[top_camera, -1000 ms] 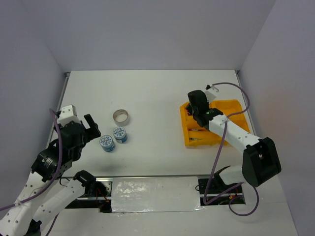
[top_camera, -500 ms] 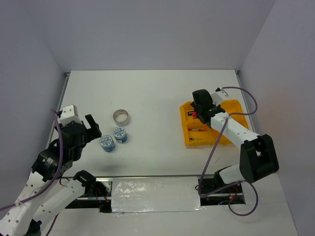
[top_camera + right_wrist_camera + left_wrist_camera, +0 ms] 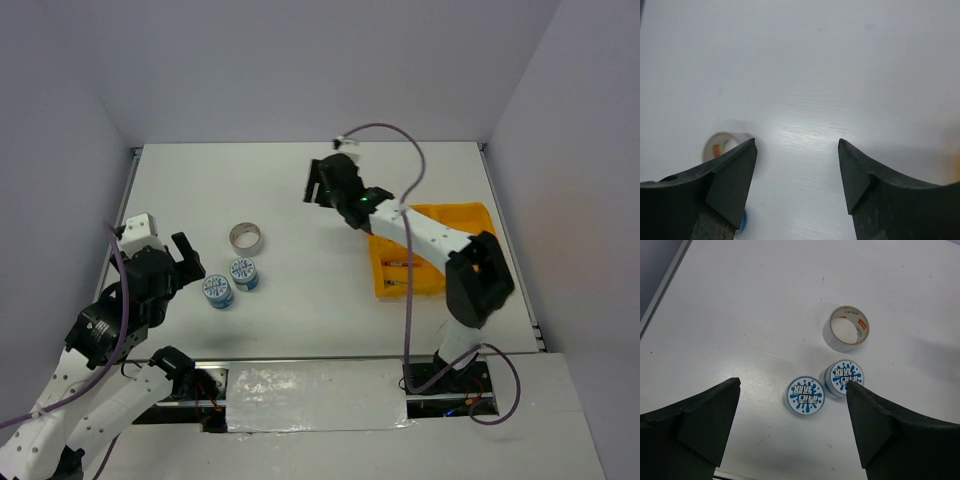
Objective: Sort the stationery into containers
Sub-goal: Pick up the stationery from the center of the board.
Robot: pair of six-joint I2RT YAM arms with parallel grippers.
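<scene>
Top external view shows the right gripper (image 3: 322, 186) reaching out over the far middle of the table (image 3: 300, 310), not far from the yellow tray (image 3: 384, 288) on the right, where the arm crosses above the tray's far-left corner. Its wrist camera shows the jaws spread apart with nothing between them, only bare table below, and the tape ring (image 3: 722, 145) just off the tip of the left-hand finger. The tape ring (image 3: 245, 237) lies on its side left of centre, and the two small tubs (image 3: 230, 282) stand side by side just near of it, one almost touching the other. The left gripper (image 3: 186, 260) hovers near the tubs with its jaws fully released and empty, both tubs sitting between its fingers in its own view. The step in hand looks like the right arm going for the tape ring. To do it well, it should move further left until the ring is centred between the fingers, then descend so one finger drops inside the hole and the other outside the wall, closing on the wall. It should keep clear of the tubs and of the left gripper waiting close by.
</scene>
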